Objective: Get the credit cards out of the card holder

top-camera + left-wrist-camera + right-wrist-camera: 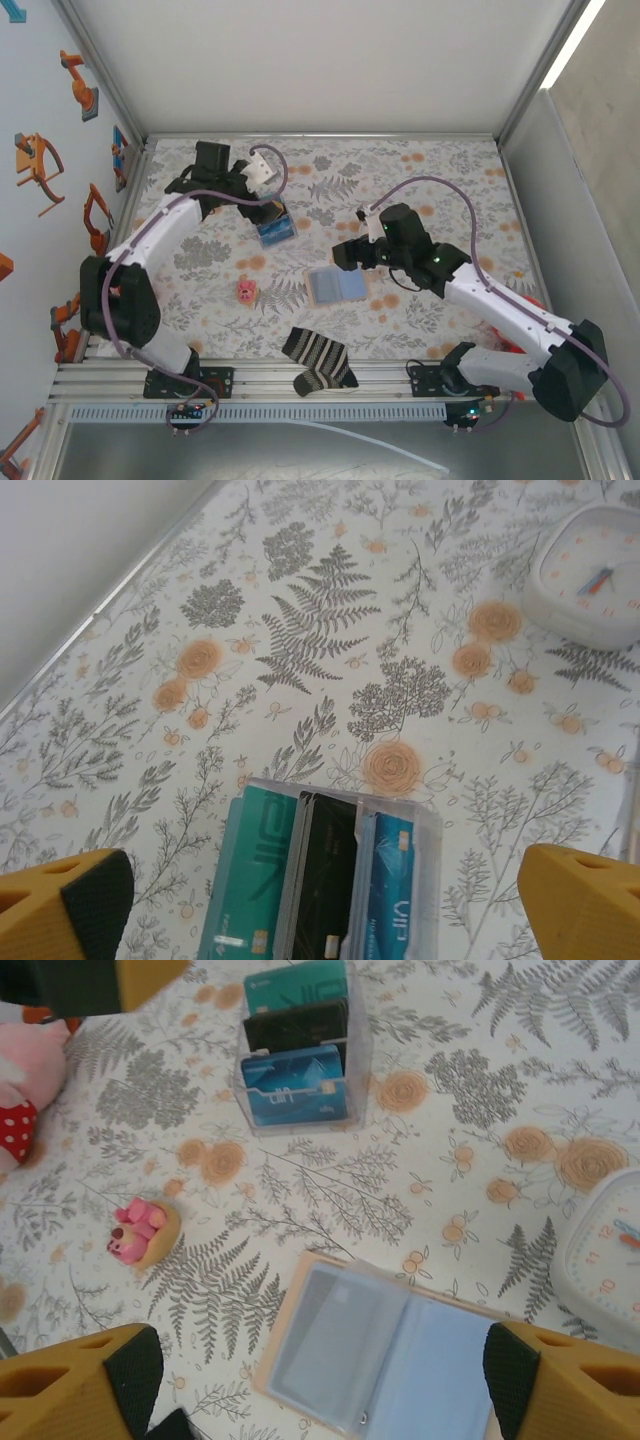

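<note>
Above card holder [385, 1355], right gripper [322, 1372] hovers.

Robot lab cell: alu-profile frame [320, 135], white wall panels [320, 60], floral cloth [450, 170] on bench, L arm [150, 240] & R arm [500, 305] bolted to front rail [380, 375].

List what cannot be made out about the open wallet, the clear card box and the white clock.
Open tan wallet with blue-grey sleeves: right wrist view, bottom edge cuts off a corner; sleeves blurred, so any card inside is unclear.
Clear plastic box holding teal, black and blue cards: left wrist view, bottom edge cuts off its near part.
White rounded-square clock: left wrist view, right edge cuts it; markings blurred.
</note>
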Motion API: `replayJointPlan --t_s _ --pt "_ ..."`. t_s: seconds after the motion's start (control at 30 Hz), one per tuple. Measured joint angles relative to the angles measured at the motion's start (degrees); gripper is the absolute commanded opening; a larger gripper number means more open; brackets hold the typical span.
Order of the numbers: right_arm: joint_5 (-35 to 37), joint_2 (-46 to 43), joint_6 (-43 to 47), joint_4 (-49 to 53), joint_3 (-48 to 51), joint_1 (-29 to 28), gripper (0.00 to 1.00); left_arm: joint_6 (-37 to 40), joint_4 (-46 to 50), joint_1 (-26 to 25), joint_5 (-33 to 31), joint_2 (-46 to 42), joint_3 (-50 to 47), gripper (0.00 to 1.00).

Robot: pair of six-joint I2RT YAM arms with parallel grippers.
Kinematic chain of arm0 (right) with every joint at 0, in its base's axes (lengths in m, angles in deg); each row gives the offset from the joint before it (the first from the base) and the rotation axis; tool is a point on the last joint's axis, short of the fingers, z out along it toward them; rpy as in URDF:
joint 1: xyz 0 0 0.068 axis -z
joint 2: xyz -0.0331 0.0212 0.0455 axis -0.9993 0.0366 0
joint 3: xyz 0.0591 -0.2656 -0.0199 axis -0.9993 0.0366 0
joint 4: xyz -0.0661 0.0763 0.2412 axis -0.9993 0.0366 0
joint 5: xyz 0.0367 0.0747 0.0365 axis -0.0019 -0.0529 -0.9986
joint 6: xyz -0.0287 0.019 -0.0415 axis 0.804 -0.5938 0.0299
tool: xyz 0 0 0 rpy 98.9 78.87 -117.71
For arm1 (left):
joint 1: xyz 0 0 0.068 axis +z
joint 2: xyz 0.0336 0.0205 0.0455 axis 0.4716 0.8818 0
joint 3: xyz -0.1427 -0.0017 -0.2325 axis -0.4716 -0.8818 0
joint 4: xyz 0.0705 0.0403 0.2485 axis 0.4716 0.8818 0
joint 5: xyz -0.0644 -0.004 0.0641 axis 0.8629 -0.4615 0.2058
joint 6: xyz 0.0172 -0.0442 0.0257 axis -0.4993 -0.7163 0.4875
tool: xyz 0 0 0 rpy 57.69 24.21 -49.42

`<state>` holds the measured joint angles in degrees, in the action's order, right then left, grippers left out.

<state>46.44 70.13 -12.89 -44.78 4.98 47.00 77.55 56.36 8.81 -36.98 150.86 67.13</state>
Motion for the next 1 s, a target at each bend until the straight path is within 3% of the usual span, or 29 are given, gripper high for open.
replayJointPlan --t_s 0.27,0.6,0.8,1.0 --pt "7.65 3.1 -1.18 3.45 -0.48 -5.25 0.76 -11.23 -10.69 -5.18 -12.17 -13.94 -16.5 0.97" --pt "14.58 10.95 -2.73 5.27 -2.56 -11.89 0.74 -30.03 -19.21 -5.51 -22.67 -36.94 -33.73 0.97" --pt "16.35 18.45 -3.54 7.19 -6.64 -15.3 0.64 -38.88 -19.52 -5.51 -27.98 -45.57 -39.26 0.97" --pt "17.53 25.68 -3.58 9.77 -12.31 -18.12 0.53 -43.41 -18.49 -5.51 -31.28 -47.69 -39.98 0.97"
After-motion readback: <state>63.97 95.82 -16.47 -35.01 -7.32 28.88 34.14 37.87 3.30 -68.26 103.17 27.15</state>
